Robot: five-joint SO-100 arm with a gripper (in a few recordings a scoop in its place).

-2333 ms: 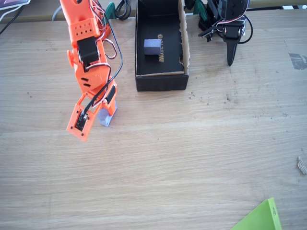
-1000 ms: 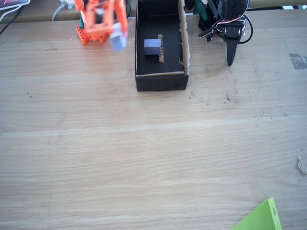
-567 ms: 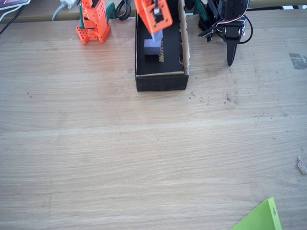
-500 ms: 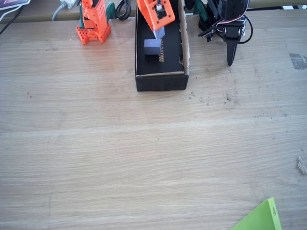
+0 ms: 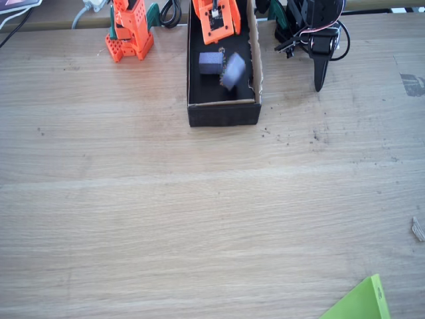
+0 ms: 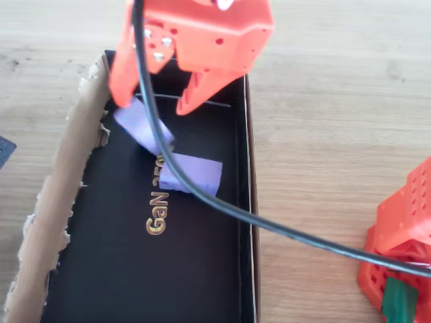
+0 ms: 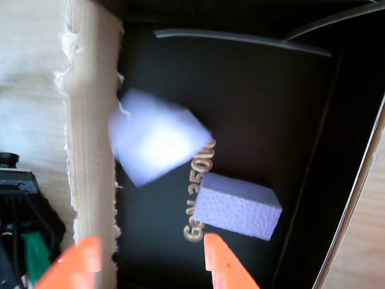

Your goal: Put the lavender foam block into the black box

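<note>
The orange gripper [image 7: 147, 265] hangs over the far end of the black box [image 5: 222, 114], its two fingers spread apart with nothing between them; in the wrist view both orange fingertips [image 7: 224, 265] show at the bottom edge, one on each side of a gap. Just below it, the lavender foam block [image 7: 155, 143] appears blurred and tilted inside the box, close to the raw brown cardboard wall [image 7: 90, 120]; whether it touches the floor cannot be told. In the overhead view the same block [image 6: 141, 126] lies just beyond the gripper's tip. Beside it a second lavender block [image 6: 192, 174] rests on the box floor next to the gold lettering [image 6: 157, 212]. The box stands on the wooden bench [image 5: 199, 212].
</note>
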